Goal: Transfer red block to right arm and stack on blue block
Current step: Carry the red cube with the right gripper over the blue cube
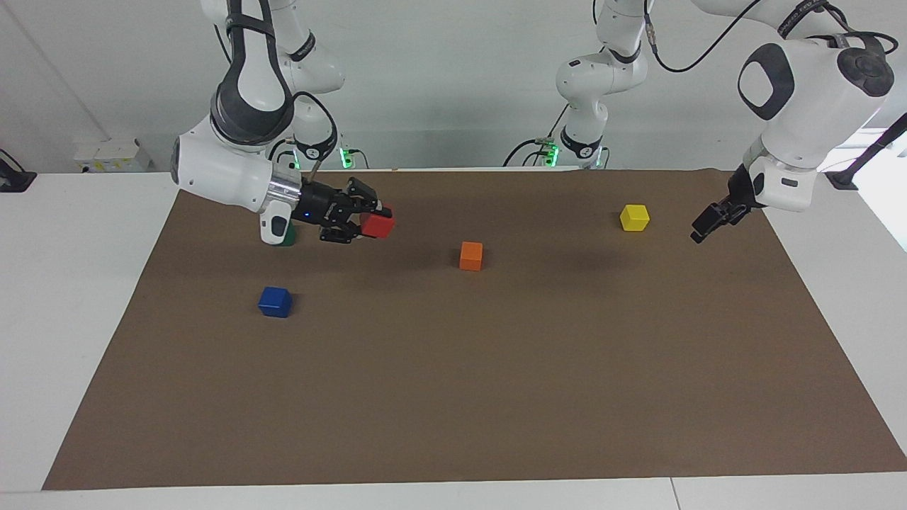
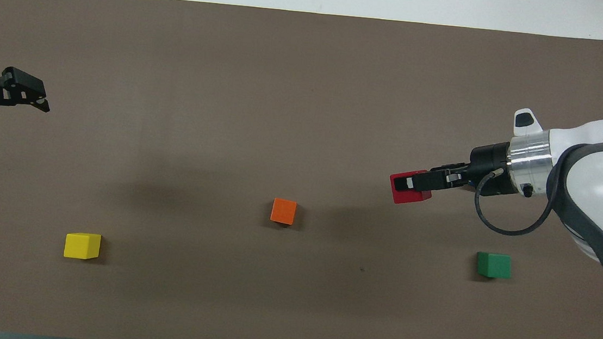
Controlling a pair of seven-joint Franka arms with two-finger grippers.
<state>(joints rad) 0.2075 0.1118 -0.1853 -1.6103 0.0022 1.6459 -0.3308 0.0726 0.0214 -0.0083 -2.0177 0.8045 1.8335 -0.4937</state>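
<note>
Facing view: the right claw (image 1: 368,221) grips the small matte red cube (image 1: 378,226) above the brown mat (image 1: 496,368) (blue cube (image 1: 275,302) on the mat, well apart); the left claw (image 2: 15,106) hangs spread, holding nothing.

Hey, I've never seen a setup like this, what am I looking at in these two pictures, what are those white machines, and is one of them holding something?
These are two white jointed robot arms at a table covered by a brown mat. One picture looks at them from across the table; the other looks down from above their own end.

The right arm's black claw is shut on a small red cube, held in the air toward the right arm's end of the table. The left arm's claw hangs open and empty over the left arm's end, waiting.

On the mat lie four more small cubes: a blue cube, an orange cube, a yellow cube and a green cube.
</note>
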